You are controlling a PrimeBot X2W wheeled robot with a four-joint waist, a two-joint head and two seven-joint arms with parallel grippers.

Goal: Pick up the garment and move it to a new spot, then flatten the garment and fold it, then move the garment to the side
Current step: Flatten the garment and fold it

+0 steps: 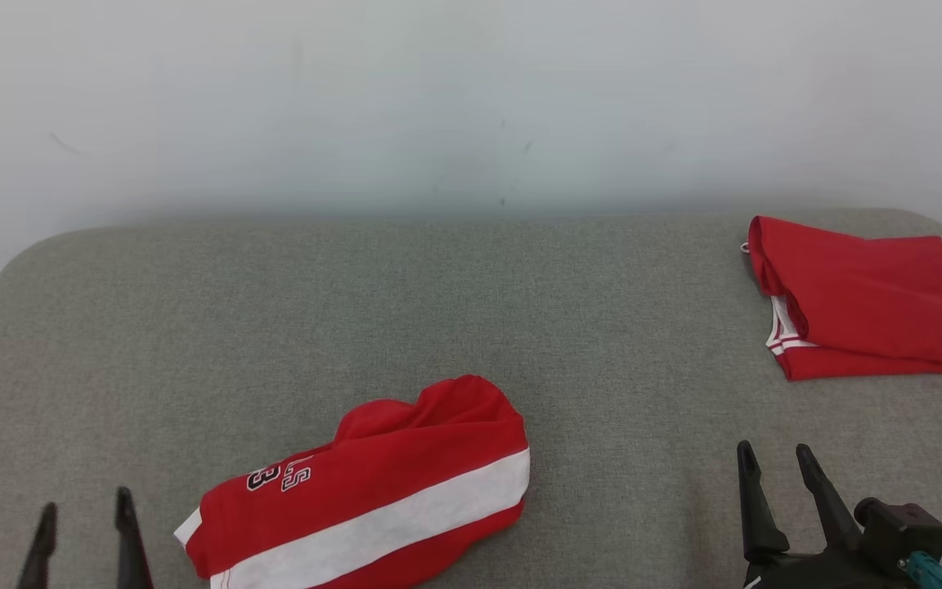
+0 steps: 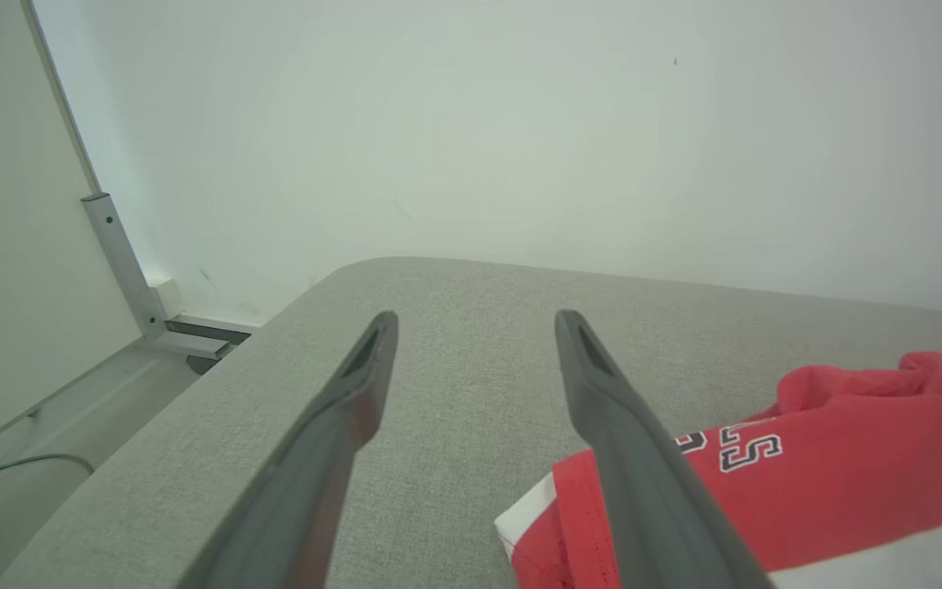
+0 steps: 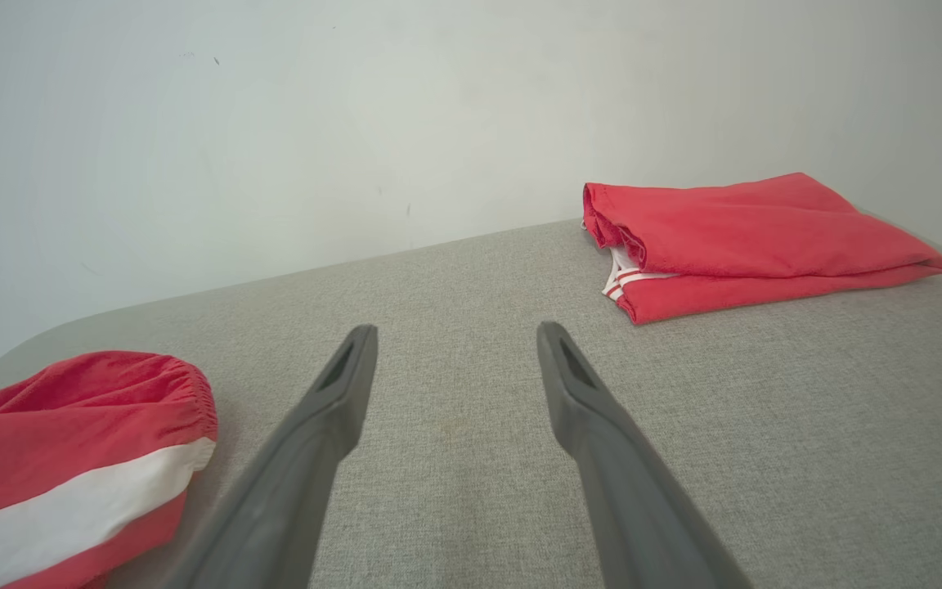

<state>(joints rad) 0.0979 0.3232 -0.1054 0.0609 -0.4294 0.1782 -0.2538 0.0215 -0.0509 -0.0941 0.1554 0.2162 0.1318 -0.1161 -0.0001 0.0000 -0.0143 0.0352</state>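
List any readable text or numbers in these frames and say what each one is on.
"LS": on the red shorts with the white stripe, tilted; the start of the word is lost in a fold.
"3": beside it on the same shorts; possibly part of a longer number, cut off by the fold.
No text is visible on the folded red garment.

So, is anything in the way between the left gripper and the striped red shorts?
Nothing visible does. The left gripper is open just left of the striped shorts, with only bare grey surface between them. The folded red garment lies off at the far right corner.
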